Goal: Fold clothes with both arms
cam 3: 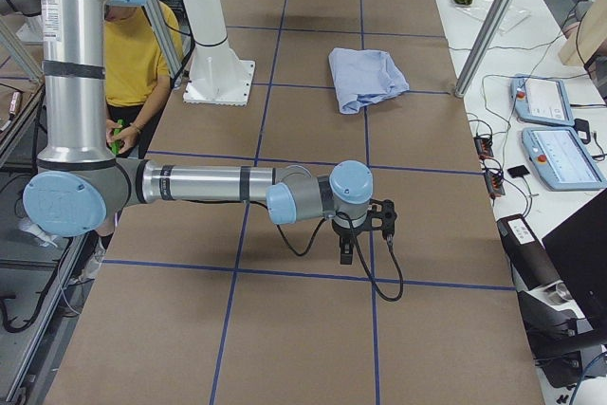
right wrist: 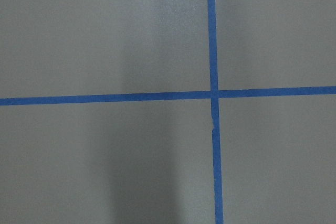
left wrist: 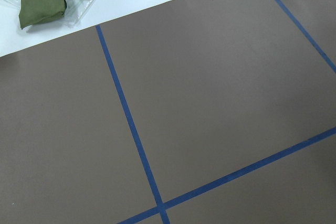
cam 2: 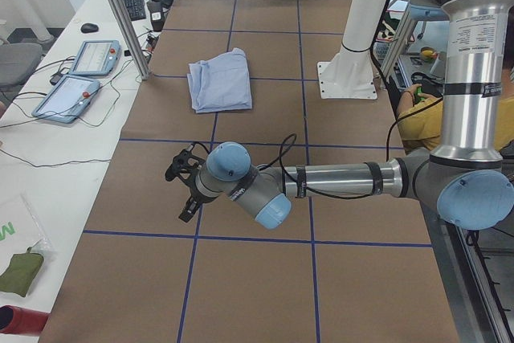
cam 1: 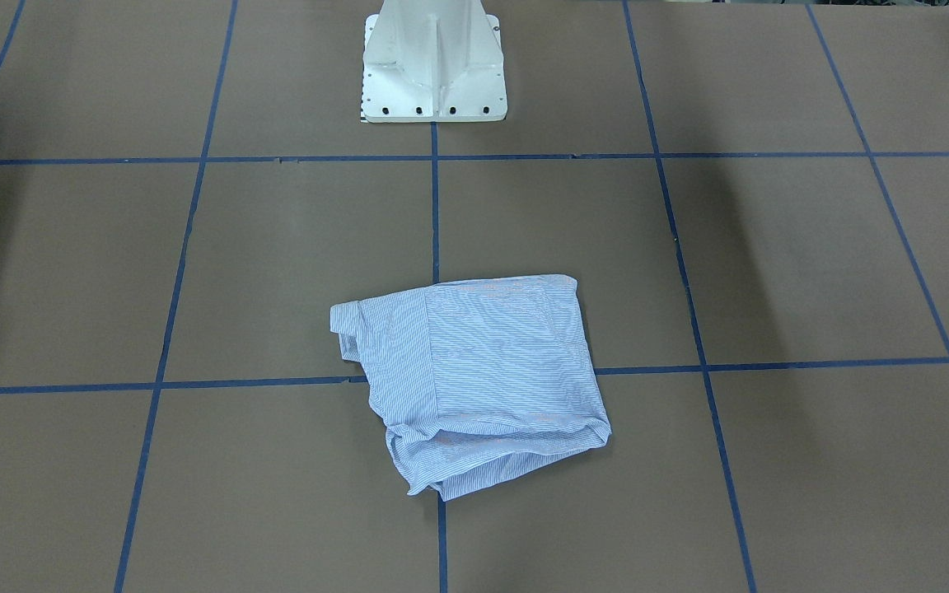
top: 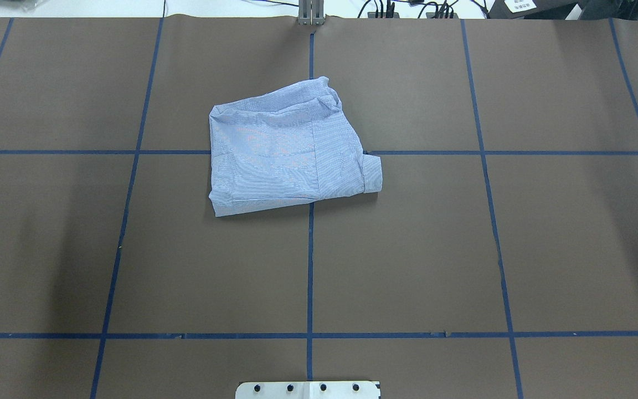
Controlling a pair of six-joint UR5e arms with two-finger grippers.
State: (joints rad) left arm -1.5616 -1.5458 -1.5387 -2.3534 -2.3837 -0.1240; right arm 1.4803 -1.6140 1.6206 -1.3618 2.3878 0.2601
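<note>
The shirt lies folded into a rough, rumpled rectangle on the brown worktop. It sits in the far half, mostly just left of the centre tape line and across one of the cross lines. A cuff sticks out at its right side, and the far edge is bunched and uneven. Nothing touches it.

Both arms are well apart from the shirt, one toward each end of the worktop. The left arm reaches out well above the left end, and the left fingers point down at bare brown surface. The right arm does the same at the right end, with the right fingers hanging well above the surface near a tape line. These fingers show only in the side views, so I cannot tell whether either pair is released or clenched.

The white pedestal stands at the near edge. A green pouch lies on the white surface beyond the worktop's far edge, toward the left.
</note>
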